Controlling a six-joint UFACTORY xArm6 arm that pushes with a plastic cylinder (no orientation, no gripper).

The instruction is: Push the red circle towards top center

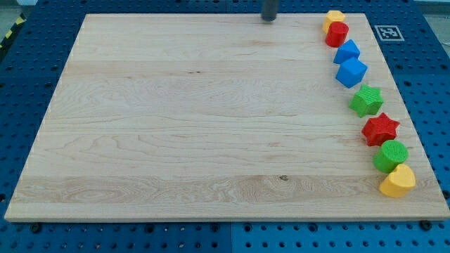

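Observation:
The red circle [337, 34] is a short red cylinder near the board's top right corner, just below a yellow block [334, 17] and above a blue block [346, 51]. My tip [269, 19] is the dark rod's end at the view's top edge, a little right of center. It stands about a hundred pixels to the left of the red circle and does not touch any block.
A column of blocks runs down the wooden board's [211, 126] right edge: a blue triangle, a blue cube [351, 72], a green star [367, 100], a red star [380, 129], a green circle [390, 155], a yellow heart [398, 181]. A blue pegboard surrounds the board.

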